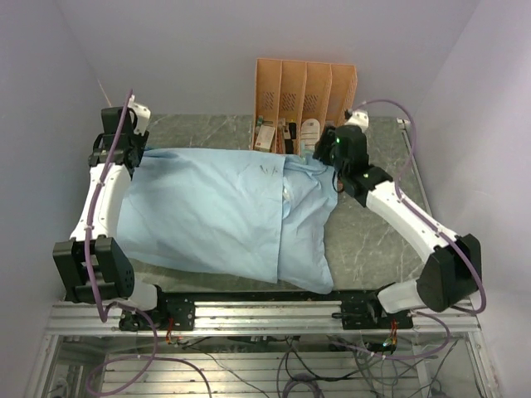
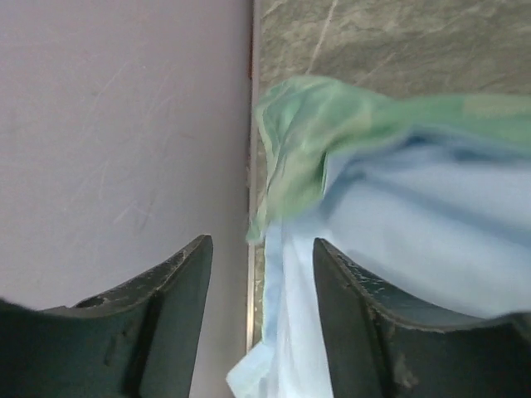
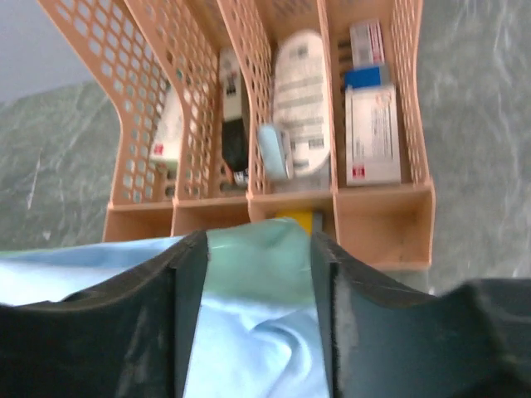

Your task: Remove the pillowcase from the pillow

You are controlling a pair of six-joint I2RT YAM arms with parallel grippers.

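1. Aluminium rail (image 1: 265, 319) at the near edge carries both arm bases, left and right.
2. Grey marbled table (image 1: 373, 249) runs beyond it. The pillowcase (image 1: 207, 215) lies spread across the middle of it, plain light-blue face up, with a fold line running front to back right of centre.
3. The cloth swells over a plump form. The pillow itself is covered and cannot be seen.
4. Left gripper (image 2: 261, 249) is at the far left corner of the cloth, beside the lilac wall (image 2: 124, 124). Its jaws stand apart. A mint-green and blue edge hangs just ahead of them, beside the right finger, and is not pinched.
5. Right gripper (image 3: 259, 240) is at the far right corner. Its jaws stand moderately apart, with green and blue fabric lying in the gap. No pressing contact is visible.
6. Orange file rack (image 1: 307, 91) stands just beyond that corner, against the back wall, with small boxes (image 3: 371, 133) and packets in its slots.
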